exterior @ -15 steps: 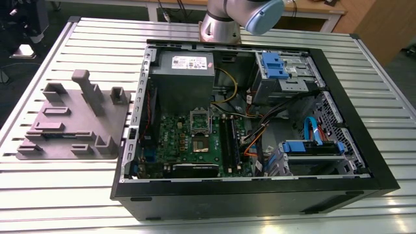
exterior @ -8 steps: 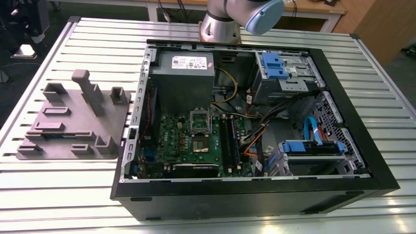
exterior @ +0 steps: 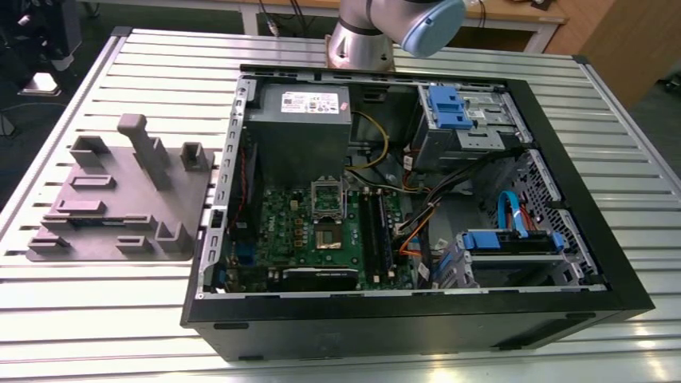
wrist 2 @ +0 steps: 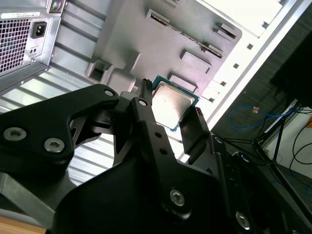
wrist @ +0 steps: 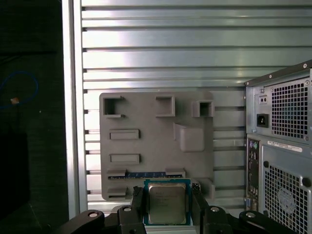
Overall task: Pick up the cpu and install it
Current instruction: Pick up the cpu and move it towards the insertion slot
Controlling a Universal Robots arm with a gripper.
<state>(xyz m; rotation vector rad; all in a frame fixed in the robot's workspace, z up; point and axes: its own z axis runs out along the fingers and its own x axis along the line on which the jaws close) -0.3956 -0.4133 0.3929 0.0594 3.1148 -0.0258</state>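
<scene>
Above the slatted metal desk (wrist: 161, 53), the flat silvery square cpu (wrist: 166, 204) is clamped in the black claw (wrist: 167, 196) and should be kept level.

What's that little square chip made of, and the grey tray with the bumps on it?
The cpu has a top that looks like silvery metal, with a soft, dull shine that catches the light. Its thin edge looks greenish, probably circuit board. The tray looks like plain grey plastic: flat matte colour, no glints, chunky moulded blocks and slots.
</scene>
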